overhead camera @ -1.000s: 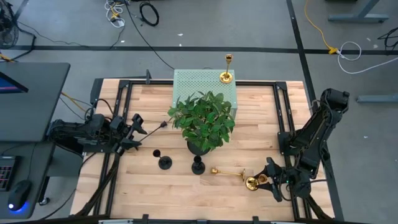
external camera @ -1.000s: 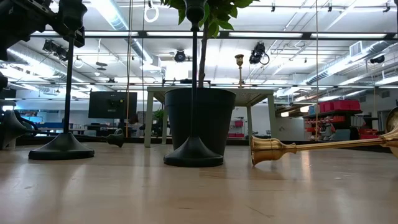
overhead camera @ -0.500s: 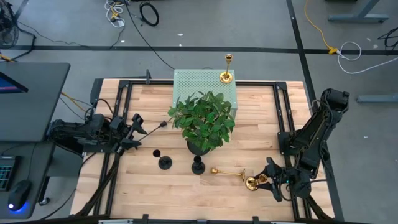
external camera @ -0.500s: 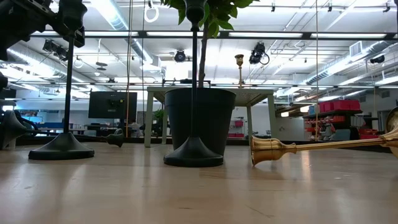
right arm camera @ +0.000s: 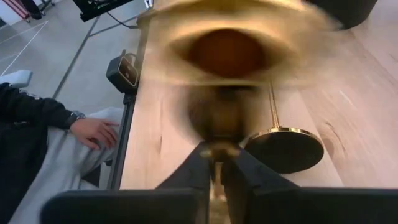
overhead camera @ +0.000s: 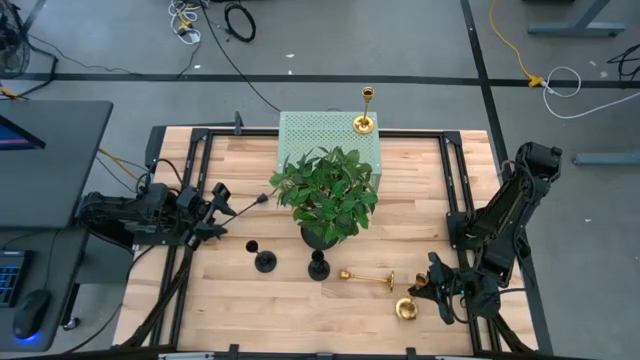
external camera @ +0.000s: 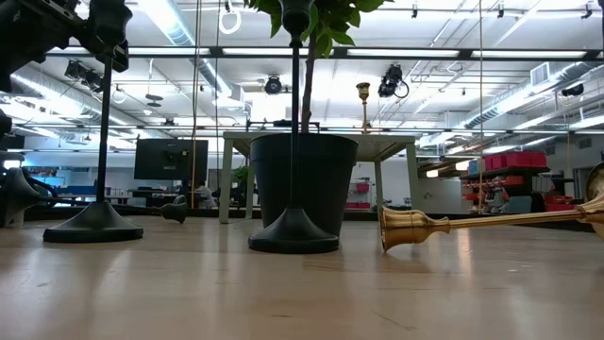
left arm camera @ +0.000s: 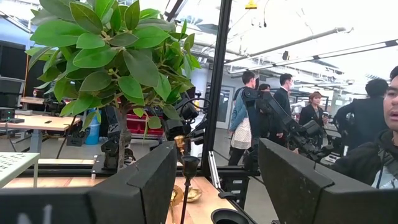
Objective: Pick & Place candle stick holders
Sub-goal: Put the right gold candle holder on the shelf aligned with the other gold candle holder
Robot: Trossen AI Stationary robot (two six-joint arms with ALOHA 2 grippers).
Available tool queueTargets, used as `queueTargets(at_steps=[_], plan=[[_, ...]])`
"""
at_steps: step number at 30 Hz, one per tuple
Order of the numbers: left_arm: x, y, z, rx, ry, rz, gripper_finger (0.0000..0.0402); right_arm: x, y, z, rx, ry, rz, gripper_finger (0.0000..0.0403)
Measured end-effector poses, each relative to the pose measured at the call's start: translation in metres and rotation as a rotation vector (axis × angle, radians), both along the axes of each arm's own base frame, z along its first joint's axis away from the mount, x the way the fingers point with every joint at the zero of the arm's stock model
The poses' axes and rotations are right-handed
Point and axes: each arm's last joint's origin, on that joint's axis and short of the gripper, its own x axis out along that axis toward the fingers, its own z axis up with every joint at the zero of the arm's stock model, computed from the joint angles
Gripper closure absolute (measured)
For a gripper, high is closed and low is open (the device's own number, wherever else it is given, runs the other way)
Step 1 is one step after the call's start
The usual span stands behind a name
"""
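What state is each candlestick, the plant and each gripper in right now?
far gold candlestick: upright on the green box.
black candlesticks: two upright on the table, one on its side.
near gold candlestick: on its side, by the right gripper.
plant: upright.
left gripper: open, empty.

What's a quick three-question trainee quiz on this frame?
1. True or false: the far gold candlestick lies flat on the green box.
2. What is the right gripper shut on? A: a black candlestick. B: a gold candlestick. C: the plant pot.
3. Fill in: ___ black candlesticks stand upright on the table beside the plant.

Key: 1 false, it stands upright on the box. 2 B. 3 two.
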Motion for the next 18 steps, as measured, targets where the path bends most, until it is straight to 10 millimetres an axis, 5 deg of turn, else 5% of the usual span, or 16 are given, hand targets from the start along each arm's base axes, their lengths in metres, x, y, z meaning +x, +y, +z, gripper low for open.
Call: queueTargets(at_steps=[18], plan=[[0.000,0.000,0.000,0.000,-0.001,0.000,0.0175,0.005,-0.012,0.005,-0.039,0.009,-0.025,0.0397]])
